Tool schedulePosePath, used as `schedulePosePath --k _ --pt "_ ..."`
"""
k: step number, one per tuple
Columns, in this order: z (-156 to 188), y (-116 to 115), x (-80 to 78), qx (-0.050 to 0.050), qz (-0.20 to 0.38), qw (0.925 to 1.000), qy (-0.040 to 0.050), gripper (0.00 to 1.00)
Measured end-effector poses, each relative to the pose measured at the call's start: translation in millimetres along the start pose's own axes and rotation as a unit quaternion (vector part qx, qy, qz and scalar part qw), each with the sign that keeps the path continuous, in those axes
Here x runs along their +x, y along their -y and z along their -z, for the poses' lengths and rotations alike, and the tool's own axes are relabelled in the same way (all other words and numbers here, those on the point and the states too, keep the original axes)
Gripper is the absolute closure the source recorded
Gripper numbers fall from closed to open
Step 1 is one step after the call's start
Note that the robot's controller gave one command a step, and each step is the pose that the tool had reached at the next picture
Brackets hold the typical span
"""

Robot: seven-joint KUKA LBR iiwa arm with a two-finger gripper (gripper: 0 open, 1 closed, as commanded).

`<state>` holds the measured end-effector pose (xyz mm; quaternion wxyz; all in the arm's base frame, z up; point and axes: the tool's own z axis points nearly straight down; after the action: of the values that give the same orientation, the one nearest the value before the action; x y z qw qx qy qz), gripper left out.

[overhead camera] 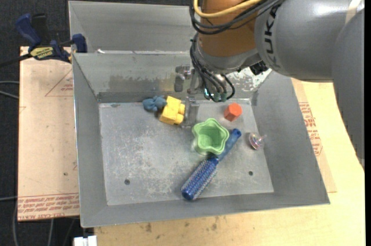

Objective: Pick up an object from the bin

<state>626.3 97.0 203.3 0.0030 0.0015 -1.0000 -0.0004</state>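
Just up-left of the green star cup (210, 136) hangs my gripper (190, 101). A yellow block (172, 110) lies farther left of the cup, maybe touching the gripper. Can't tell if it's spread or pinched.

Arm (316, 24) (orange-capped wrist (229, 10)) points gripper (189, 104) down.

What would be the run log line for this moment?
gripper: at back of bin, beside yellow block | nearby: green star-shaped cup, blue brush, orange block
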Motion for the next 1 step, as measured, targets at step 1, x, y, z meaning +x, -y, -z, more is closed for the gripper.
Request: schedulePosePath --k 1 --pt "-55.4 32.8 98.3 0.001 0.108 0.9941 -0.0003 0.00"
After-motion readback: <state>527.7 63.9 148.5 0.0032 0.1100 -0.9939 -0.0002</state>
